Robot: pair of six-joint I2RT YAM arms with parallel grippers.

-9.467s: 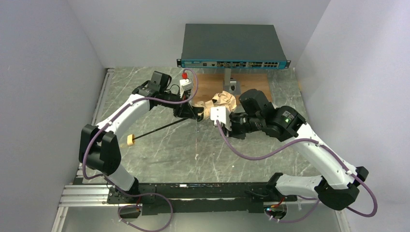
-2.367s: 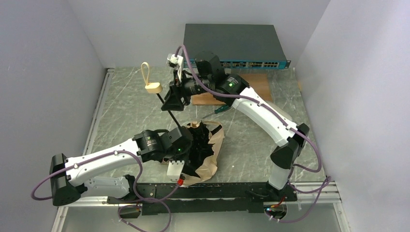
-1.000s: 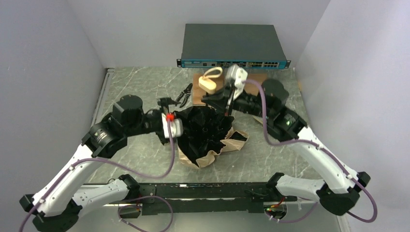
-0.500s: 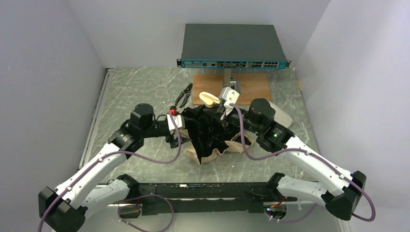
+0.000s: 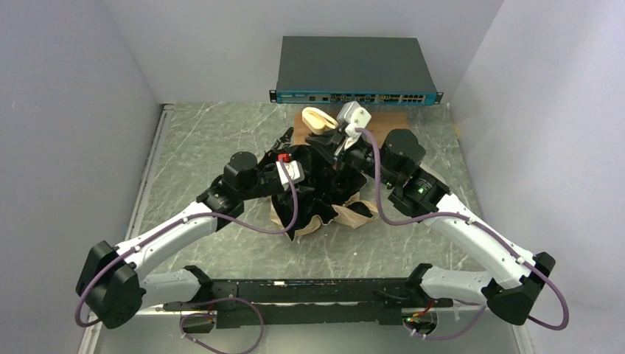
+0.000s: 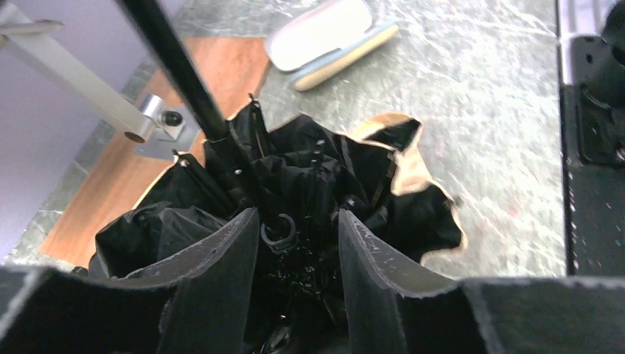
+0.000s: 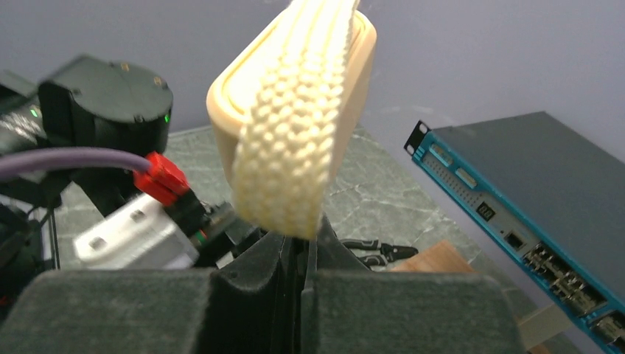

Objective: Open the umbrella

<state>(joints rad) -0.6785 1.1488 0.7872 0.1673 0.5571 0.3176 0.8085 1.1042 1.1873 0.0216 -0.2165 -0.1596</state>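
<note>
The umbrella (image 5: 318, 200) lies half unfolded mid-table, black lining up, with gold-beige fabric showing at its near edge. Its beige handle (image 5: 317, 118) with loop points up and back. My right gripper (image 5: 337, 150) is shut on the thin black shaft just below the handle (image 7: 295, 110); its fingers meet round the shaft in the right wrist view (image 7: 308, 251). My left gripper (image 5: 304, 177) is pushed into the canopy from the left. In the left wrist view (image 6: 295, 225) its fingers straddle the black rib hub at the foot of the shaft (image 6: 177, 66).
A network switch (image 5: 354, 66) on a metal stand (image 6: 74, 74) stands at the back over a wooden board (image 5: 394, 122). Black pliers (image 5: 284, 138) lie left of the board. A flat beige oval sleeve (image 6: 324, 33) lies on the table beyond the canopy.
Since half a second ago the handle has risen and moved toward the back. My left gripper has shifted right and back, and the canopy slightly left and back.
</note>
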